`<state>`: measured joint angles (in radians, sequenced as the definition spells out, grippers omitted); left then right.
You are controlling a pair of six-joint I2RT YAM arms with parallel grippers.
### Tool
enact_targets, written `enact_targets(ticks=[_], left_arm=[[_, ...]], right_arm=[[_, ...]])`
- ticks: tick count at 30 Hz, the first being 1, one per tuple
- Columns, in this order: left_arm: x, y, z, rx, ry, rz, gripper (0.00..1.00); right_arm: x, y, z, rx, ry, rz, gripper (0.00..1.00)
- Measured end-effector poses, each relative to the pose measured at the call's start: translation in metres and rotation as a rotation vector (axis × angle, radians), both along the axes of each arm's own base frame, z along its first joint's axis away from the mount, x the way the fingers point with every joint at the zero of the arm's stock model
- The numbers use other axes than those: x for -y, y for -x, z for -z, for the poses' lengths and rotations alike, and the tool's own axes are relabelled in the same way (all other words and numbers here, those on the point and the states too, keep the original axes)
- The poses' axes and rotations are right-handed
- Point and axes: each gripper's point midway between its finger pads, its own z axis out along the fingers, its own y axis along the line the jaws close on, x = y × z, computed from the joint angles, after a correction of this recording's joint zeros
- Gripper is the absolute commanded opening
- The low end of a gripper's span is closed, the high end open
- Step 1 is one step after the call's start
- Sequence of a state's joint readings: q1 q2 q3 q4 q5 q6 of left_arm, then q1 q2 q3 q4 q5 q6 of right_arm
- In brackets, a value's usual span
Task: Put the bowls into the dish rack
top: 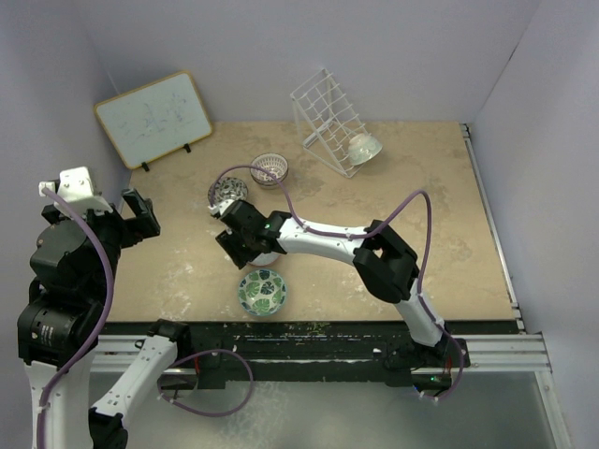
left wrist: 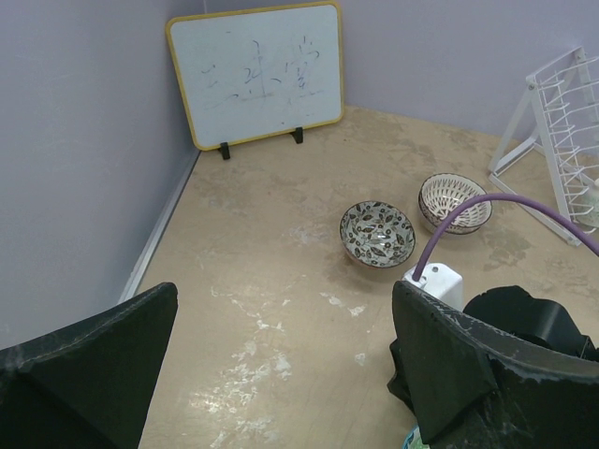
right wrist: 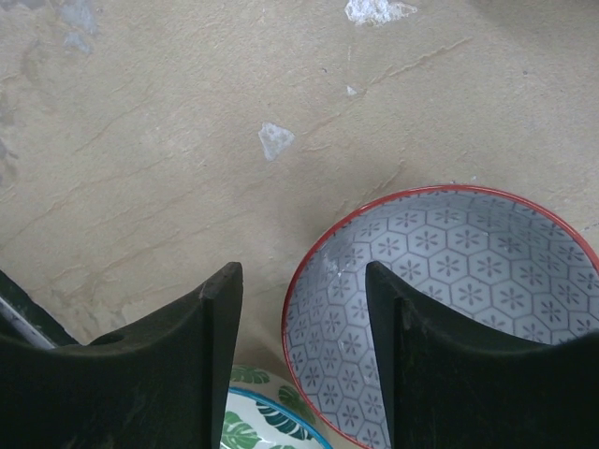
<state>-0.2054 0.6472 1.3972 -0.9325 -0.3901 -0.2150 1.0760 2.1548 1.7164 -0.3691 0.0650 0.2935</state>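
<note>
My right gripper (right wrist: 301, 273) is open and straddles the near rim of the pale pink-grey bowl (right wrist: 459, 271), which has a red rim; one finger is inside and one outside. In the top view this gripper (top: 245, 238) hides most of that bowl. The green leafy bowl (top: 262, 292) sits just in front of it and shows in the right wrist view (right wrist: 257, 428). The dark speckled bowl (top: 227, 193) (left wrist: 377, 234) and the brown-white lattice bowl (top: 270, 168) (left wrist: 455, 201) stand further back. The white wire dish rack (top: 328, 120) holds one pale bowl (top: 363, 147). My left gripper (top: 140, 215) (left wrist: 281, 365) is open and empty, raised at the left.
A wood-framed whiteboard (top: 154, 117) (left wrist: 257, 75) leans at the back left. Walls close the table on the left, back and right. The right arm's purple cable (top: 281, 192) loops over the lattice bowl's side. The dish rack (left wrist: 562, 122) is at the far right of the left wrist view.
</note>
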Motion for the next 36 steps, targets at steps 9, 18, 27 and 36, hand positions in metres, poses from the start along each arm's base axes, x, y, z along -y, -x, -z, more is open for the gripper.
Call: enact_targets(ticks=[9, 18, 27, 36], left_arm=[[-0.002, 0.004, 0.003, -0.011, -0.003, -0.008, 0.99], [-0.002, 0.009, 0.006, -0.014, 0.009, -0.010, 0.99], [-0.003, 0.014, 0.009, -0.017, 0.031, -0.014, 0.99], [-0.002, 0.011, 0.008, -0.021, 0.037, -0.016, 0.99]], right_arm=[[0.009, -0.008, 0.009, 0.044, 0.062, 0.036, 0.33], [0.015, -0.016, 0.009, 0.085, 0.087, 0.061, 0.11], [0.018, -0.025, 0.000, 0.139, 0.091, 0.072, 0.00], [0.059, -0.073, -0.111, 0.072, -0.288, 0.150, 0.00]])
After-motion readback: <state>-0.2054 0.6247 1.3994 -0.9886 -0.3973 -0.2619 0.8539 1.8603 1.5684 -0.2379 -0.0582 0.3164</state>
